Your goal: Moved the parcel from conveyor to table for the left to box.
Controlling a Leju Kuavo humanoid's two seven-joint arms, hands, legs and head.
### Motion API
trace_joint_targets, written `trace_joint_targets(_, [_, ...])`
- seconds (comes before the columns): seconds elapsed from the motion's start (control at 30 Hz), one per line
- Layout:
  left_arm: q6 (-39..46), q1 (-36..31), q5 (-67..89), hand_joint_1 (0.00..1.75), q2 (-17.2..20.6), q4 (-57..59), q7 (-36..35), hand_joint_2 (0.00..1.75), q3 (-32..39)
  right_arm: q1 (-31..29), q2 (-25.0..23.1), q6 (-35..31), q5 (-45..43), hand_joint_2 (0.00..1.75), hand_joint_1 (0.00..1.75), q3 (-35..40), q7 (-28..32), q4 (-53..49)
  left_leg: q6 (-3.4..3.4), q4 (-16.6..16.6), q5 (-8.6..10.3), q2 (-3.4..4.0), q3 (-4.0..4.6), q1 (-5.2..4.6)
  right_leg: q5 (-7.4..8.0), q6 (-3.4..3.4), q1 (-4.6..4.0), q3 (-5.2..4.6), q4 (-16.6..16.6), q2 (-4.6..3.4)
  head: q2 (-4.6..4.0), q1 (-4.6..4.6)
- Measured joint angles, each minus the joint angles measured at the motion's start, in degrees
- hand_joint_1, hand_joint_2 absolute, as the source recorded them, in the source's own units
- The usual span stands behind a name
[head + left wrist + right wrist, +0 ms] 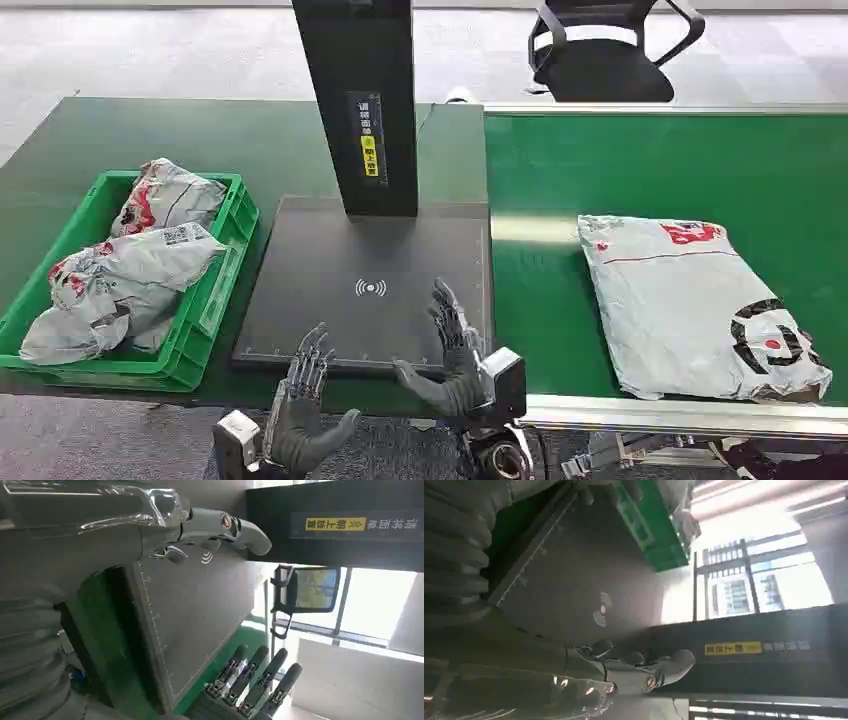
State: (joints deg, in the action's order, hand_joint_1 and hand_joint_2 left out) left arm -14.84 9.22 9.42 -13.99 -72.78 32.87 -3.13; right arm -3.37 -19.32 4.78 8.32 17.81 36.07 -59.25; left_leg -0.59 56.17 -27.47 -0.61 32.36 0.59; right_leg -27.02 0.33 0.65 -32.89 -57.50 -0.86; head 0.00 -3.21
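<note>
both hands' fingers (312,362) spread, grasping nothing, before black pad (330,260) with yellow-labelled post (368,100); red-printed parcel (695,300) right.

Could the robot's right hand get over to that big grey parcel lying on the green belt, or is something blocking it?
Probably yes. The right hand is open over the black scanner pad, and the parcel lies on the conveyor to its right with only bare belt between them.

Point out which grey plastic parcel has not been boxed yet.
The large flat grey plastic parcel lying alone on the green conveyor belt; the other crumpled grey parcels already sit in the green plastic crate.
</note>
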Motion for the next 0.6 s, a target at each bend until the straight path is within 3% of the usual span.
trace_joint_targets(0.07, [-0.1, 0.4, 0.0, 0.00, 0.0, -0.1, -0.1, 1.75, 0.0, 0.3, 0.2, -11.9, 10.0, 1.75, 0.00, 0.0, -2.9, -1.0, 0.00, 0.0, 0.00, 0.00, 0.00, 0.00, 0.00, 0.00, 0.00, 0.00, 0.0, 0.00, 0.00, 0.00])
trace_joint_targets(0.1, [-0.2, 0.7, 0.1, 0.00, -0.1, -0.4, -0.4, 1.75, 0.0, 0.5, 0.4, -20.5, 19.6, 1.75, 0.00, -0.1, -7.5, -2.3, 0.00, 0.0, 0.00, 0.00, 0.01, 0.00, 0.00, 0.00, 0.00, -0.01, 0.0, 0.00, 0.00, 0.00])
trace_joint_targets(0.17, [-1.1, 1.0, 0.1, 0.00, -0.2, -1.1, -1.2, 1.75, 0.0, 0.6, 1.7, -28.8, 39.0, 1.75, 0.00, -0.3, -21.1, -4.8, 0.00, 0.0, 0.00, 0.01, 0.00, -0.01, 0.00, 0.00, 0.01, 0.00, 0.0, 0.00, 0.00, 0.00])
trace_joint_targets(0.23, [-1.8, 1.0, 0.1, 0.00, -0.2, -1.2, -1.4, 1.75, 0.1, 0.6, 2.8, -27.5, 48.9, 1.75, 0.00, -1.3, -27.8, -6.1, 0.01, 0.0, 0.00, 0.01, -0.02, -0.01, 0.00, 0.01, 0.01, 0.02, 0.0, 0.00, 0.00, 0.00])
trace_joint_targets(0.6, [-3.2, 1.7, -0.4, 0.00, -0.7, -3.3, -2.2, 1.75, 1.5, -3.1, 12.2, -25.0, 65.5, 1.75, 0.00, -9.3, -46.3, -3.1, 0.01, 0.0, 0.00, -0.02, -0.01, -0.03, 0.03, 0.03, 0.04, 0.03, 0.0, 0.01, 0.00, 0.00])
